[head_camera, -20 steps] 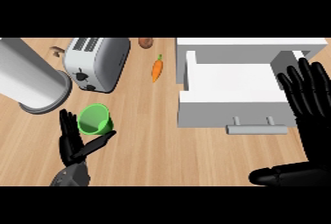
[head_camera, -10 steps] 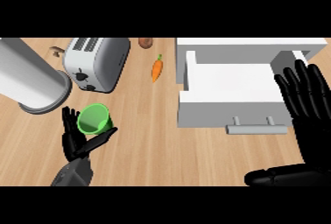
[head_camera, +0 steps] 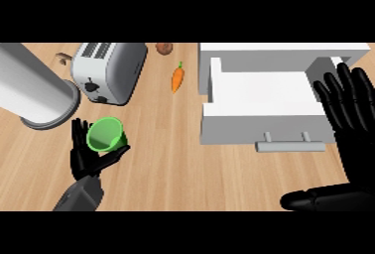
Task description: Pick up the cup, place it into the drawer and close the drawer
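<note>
Bare counter (head_camera: 176, 163) lies to the right of the left hand (head_camera: 92, 158), which cradles the green cup (head_camera: 106, 135), all the way to the open drawer (head_camera: 256, 99). Just beyond its fingers stand the steel cylinder (head_camera: 33, 92) and toaster (head_camera: 110, 72); the carrot (head_camera: 177, 79) lies farther off. The right hand (head_camera: 351, 109) stands at the drawer's right wall, leaving the white interior free from above.
</note>
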You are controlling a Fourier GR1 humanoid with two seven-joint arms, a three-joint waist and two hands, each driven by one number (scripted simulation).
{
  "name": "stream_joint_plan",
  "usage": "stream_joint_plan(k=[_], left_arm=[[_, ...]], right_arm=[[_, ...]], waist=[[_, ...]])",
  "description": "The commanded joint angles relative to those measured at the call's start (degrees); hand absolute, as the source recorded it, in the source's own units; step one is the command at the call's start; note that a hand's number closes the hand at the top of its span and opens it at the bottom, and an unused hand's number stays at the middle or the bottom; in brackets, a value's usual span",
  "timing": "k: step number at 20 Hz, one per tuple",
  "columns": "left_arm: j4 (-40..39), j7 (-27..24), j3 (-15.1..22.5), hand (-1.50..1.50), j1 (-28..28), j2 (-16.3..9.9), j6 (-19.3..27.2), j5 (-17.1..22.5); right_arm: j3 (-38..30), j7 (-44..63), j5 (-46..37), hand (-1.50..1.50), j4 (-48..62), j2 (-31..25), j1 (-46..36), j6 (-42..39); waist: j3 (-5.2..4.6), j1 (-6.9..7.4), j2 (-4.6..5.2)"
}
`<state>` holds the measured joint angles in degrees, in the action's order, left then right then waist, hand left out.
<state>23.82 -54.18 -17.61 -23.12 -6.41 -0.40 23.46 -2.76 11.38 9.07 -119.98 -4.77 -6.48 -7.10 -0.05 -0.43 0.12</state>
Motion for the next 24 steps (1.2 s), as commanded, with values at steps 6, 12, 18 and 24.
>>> stream_joint_plan(k=[6, 12, 18, 24], left_arm=[[-2.7, -3.9, 0.5, 1.50, -3.1, -0.4, -7.8, 0.1], [-2.1, -11.8, 0.4, 1.50, -2.3, 1.9, -0.1, -1.8], [0.3, -10.5, 4.4, 1.50, 1.4, -1.9, -9.2, -5.2], [5.8, -7.8, 6.9, 1.50, 1.6, -3.7, -16.5, -5.5]], right_arm=[[-0.6, -1.2, -0.4, -1.50, 2.4, -0.5, -0.9, -0.5], [-2.8, 0.7, 2.0, -1.50, 0.3, -1.7, -2.5, -0.5], [-2.9, 1.4, 2.6, -1.50, -1.5, -1.4, 1.0, -0.6], [-2.8, 1.3, 2.2, -1.50, -0.6, -1.6, 1.1, -1.0]], waist=[[0.00, 0.05, 0.01], [0.02, 0.22, -0.08], [0.02, 0.18, -0.13], [0.02, 0.37, -0.15]])
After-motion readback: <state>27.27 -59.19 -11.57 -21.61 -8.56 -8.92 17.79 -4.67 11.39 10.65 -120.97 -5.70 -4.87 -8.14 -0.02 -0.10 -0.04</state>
